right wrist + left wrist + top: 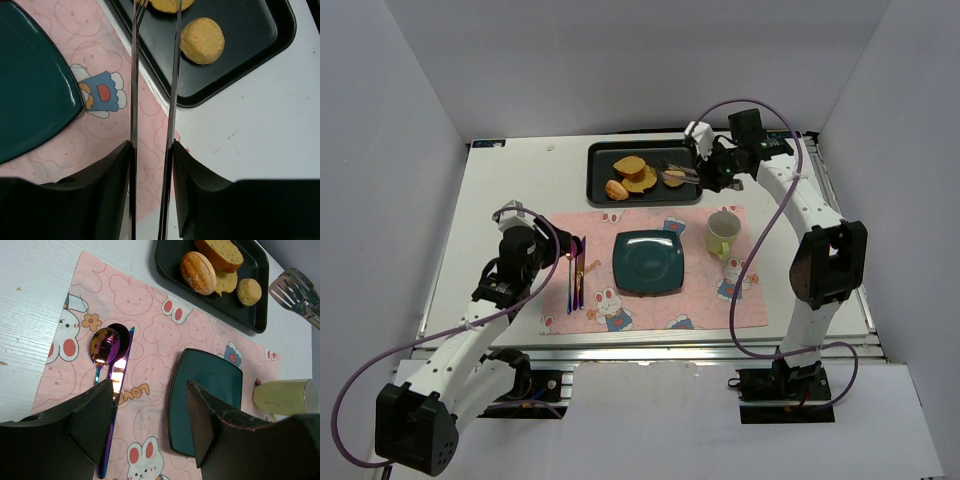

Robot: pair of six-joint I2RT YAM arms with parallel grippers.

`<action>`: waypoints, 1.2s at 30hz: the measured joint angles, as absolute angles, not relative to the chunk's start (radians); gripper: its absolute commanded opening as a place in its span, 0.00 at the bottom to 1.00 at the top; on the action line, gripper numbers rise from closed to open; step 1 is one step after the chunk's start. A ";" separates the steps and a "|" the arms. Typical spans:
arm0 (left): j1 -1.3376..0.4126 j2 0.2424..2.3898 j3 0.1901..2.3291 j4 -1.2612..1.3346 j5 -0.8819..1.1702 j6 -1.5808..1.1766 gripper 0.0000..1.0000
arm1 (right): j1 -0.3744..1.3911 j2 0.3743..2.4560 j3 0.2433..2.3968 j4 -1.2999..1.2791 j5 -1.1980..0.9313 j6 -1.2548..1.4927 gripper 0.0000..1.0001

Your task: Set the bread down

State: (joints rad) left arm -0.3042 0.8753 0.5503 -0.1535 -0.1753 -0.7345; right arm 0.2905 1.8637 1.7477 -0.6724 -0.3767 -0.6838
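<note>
The bread (642, 181) is a flat golden-brown slice on the black tray (599, 163), partly under an oblong slice (629, 164) and next to a round bun (617, 189). It also shows in the left wrist view (226, 283). In the right wrist view only its edge (167, 4) shows at the top. My right gripper (710, 172) (152, 145) is shut on metal tongs (678, 170) (175, 75). The tong tips reach over the tray's right part, close to the bread. My left gripper (568, 252) (150, 385) is open and empty above the pink placemat (700, 300).
A square teal plate (648, 262) (205, 390) (30, 90) sits mid-placemat. A pale green cup (722, 232) (285, 396) stands to its right. A spoon (103, 347) and knife (117, 385) lie to its left. A small round piece (673, 180) (202, 41) lies on the tray.
</note>
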 measured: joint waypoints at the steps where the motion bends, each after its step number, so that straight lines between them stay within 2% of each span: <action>1: -0.304 0.878 0.552 -0.152 -0.175 -0.735 0.70 | 0.296 1.864 1.748 -0.681 -0.365 -0.707 0.43; 10: -0.304 0.912 0.555 -0.147 -0.174 -0.740 0.70 | 0.406 1.807 1.559 -0.572 -0.170 -1.081 0.44; 14: -0.304 0.907 0.555 -0.142 -0.174 -0.742 0.70 | 0.447 1.808 1.528 -0.551 -0.119 -1.162 0.44; 28: -0.304 0.860 0.535 -0.134 -0.175 -0.760 0.70 | 0.453 1.811 1.508 -0.412 -0.024 -1.305 0.45; 36: -0.304 0.860 0.535 -0.134 -0.175 -0.761 0.70 | 0.461 1.884 1.508 -0.385 0.001 -1.358 0.46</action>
